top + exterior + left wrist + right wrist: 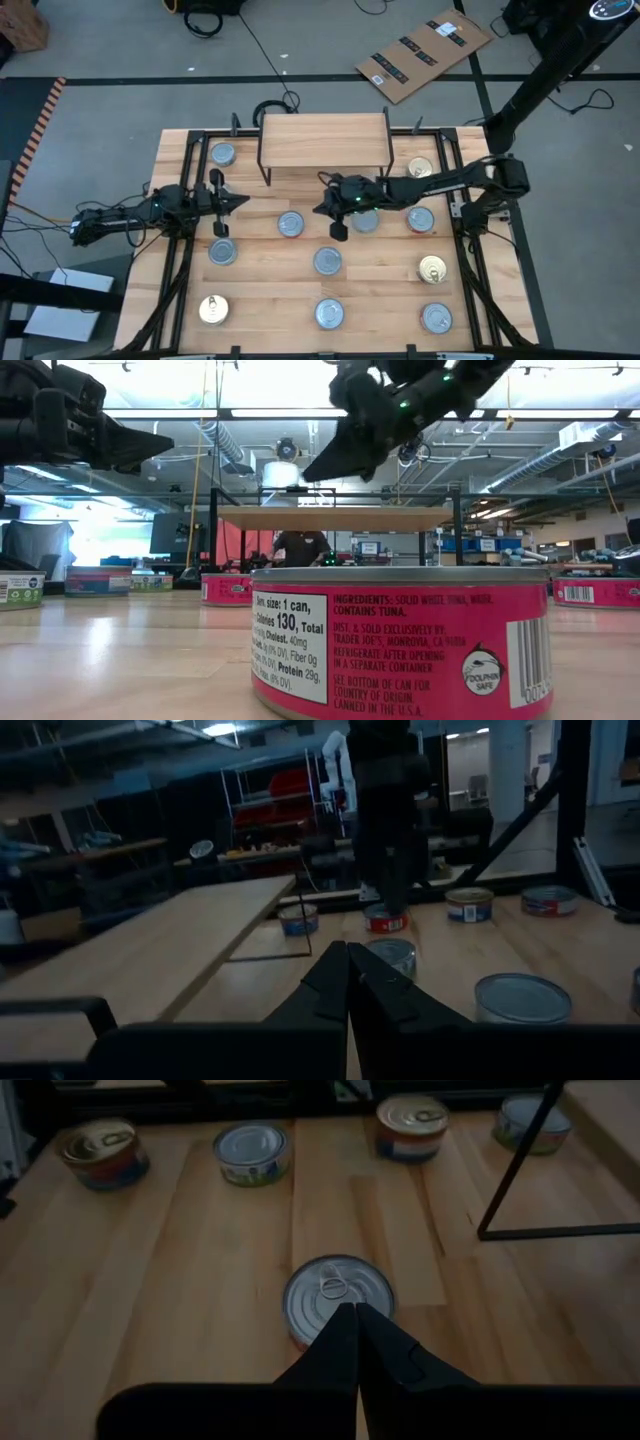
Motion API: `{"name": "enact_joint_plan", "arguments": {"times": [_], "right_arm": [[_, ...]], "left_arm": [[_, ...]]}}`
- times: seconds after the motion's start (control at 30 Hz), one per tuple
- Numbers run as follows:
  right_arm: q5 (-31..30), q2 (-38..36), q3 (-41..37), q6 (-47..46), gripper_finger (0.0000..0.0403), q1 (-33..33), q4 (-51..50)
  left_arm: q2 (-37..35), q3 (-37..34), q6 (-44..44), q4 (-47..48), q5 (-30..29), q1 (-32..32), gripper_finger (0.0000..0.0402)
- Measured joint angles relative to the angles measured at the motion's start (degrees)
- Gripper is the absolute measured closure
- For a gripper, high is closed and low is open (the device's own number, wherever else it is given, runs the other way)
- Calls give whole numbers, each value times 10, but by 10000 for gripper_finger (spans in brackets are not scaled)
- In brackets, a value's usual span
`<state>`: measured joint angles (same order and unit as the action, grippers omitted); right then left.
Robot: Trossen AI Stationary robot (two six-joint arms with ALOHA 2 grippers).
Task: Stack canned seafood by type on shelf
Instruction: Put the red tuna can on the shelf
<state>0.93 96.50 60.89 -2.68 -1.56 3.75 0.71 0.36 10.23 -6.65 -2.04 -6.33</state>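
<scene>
The shelf (325,138) is a light-wood board on black wire legs at the table's far middle; its top is bare. Several round tins stand on the tabletop: silver-topped (290,223) (328,261), gold-topped (421,167) (433,268) and red-labelled (420,218) (400,645). My left gripper (240,203) is shut and empty, raised at the table's left and pointing right. My right gripper (319,208) is shut and empty, raised in front of the shelf and pointing left. A silver tin (338,1293) stands just beyond its fingertips (356,1318). Another tin (366,221) is partly hidden under the right wrist.
Further tins stand at far left (223,154), left (222,251) and along the near edge (213,309) (329,313) (436,318). A black frame rims the tabletop (180,150). A person (300,547) shows in the room behind the shelf.
</scene>
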Motion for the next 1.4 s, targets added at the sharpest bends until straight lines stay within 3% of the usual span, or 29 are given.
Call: {"name": "enact_joint_plan", "arguments": {"times": [0.23,0.57,0.87,1.17,1.4], "right_arm": [[0,91,77,-41,384,0,-19],[-5,178,173,-65,365,0,-82],[-17,181,177,-127,349,-11,-113],[-42,218,177,-180,315,-17,-124],[-48,225,177,-184,307,-19,-132]], "left_arm": [[0,0,43,-9,4,0,394],[1,0,46,2,74,0,394],[2,34,93,1,83,0,396],[16,72,138,7,129,0,396],[47,74,153,-19,137,0,396]]}}
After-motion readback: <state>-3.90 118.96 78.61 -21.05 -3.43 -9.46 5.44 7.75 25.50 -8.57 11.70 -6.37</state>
